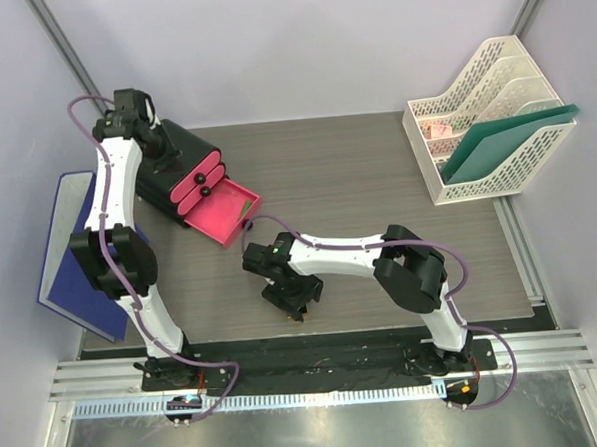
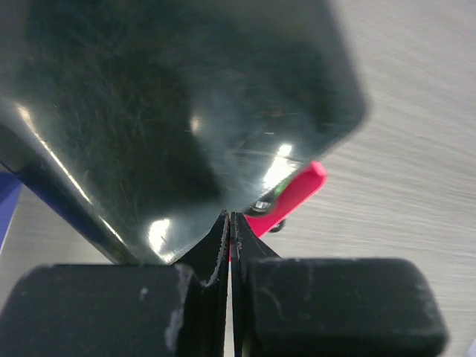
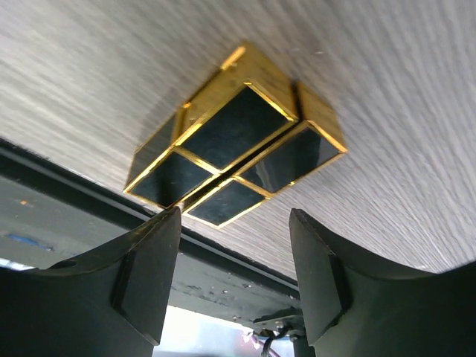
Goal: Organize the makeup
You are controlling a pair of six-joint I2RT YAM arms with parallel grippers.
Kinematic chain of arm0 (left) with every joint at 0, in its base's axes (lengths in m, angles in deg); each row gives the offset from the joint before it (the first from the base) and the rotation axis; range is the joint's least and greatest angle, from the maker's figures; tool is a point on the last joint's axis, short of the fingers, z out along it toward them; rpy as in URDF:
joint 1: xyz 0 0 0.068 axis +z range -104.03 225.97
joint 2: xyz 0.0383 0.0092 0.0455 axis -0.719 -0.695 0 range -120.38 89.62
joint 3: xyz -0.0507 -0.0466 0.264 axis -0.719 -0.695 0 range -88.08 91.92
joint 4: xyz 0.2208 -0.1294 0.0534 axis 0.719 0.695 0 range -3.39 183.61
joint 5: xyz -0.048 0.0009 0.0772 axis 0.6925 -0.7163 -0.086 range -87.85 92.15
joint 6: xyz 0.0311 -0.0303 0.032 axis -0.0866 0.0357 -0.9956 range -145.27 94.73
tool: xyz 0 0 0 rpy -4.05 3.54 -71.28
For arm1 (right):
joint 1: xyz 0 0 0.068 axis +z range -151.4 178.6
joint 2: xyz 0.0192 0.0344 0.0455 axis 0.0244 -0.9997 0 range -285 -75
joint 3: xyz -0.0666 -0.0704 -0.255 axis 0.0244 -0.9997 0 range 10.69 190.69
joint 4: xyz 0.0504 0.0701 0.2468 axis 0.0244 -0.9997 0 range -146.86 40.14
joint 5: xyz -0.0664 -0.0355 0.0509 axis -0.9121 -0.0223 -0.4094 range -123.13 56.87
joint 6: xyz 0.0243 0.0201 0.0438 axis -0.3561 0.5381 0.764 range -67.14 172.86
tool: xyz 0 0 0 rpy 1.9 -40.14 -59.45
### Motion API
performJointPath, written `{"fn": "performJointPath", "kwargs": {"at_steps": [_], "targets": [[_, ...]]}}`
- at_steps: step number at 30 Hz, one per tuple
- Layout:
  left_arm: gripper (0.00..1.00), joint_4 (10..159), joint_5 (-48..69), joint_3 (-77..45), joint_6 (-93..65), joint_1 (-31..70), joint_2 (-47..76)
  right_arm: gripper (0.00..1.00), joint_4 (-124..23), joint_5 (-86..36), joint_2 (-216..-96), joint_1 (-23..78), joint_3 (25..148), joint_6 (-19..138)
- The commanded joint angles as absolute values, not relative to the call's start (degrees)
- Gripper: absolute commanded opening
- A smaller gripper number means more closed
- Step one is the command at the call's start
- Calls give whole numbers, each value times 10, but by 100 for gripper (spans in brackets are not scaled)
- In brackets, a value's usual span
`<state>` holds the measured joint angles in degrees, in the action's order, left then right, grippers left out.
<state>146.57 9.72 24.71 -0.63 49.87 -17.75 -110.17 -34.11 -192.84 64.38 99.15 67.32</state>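
Grey wood-grain covered the table, with pale walls closing it in on three sides. At the far left stood a black box with pink drawer fronts and black knobs, and its lowest pink drawer was pulled out toward the middle of the table. A white mesh file rack holding green folders sat at the far right, well apart from the box, and a blue board hung over the table's left edge. The left arm reached up and over the box. In its wrist view the left claw was clenched, the toothed fingertips meeting with nothing between them, right over the box's glossy black top. Whether it touched that surface could not be told. The pink drawer showed just beyond the box's edge. The right arm bent across toward the centre and brought the right claw low, close to the near edge of the table by the dark strip. That claw was released, its two fingers spread wide. Two black-and-gold lipsticks lay flat on the table just ahead of those fingers, side by side and touching along their length, lined up with the gap. Neither finger touched them. From the top camera the right claw hid the lipsticks.
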Motion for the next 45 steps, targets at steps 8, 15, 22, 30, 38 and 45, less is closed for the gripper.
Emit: {"fn": "performJointPath", "kwargs": {"at_steps": [8,15,22,30,38,45], "targets": [[0,1506,79,249,-8,502,-194,67,-1066,-305,-1904,643,989,657],[0,1512,79,249,-17,502,-194,65,-1070,-359,-1950,643,1023,663],[0,1516,81,246,-22,503,-193,61,-1072,-409,-1961,629,1019,685],[0,1518,84,248,-27,502,-194,12,-1066,-451,-1944,615,1012,703],[0,1521,88,248,-29,502,-194,1,-1084,-509,-1915,583,1049,699],[0,1525,90,246,-32,502,-194,1,-1083,-514,-1938,552,1204,671]]}}
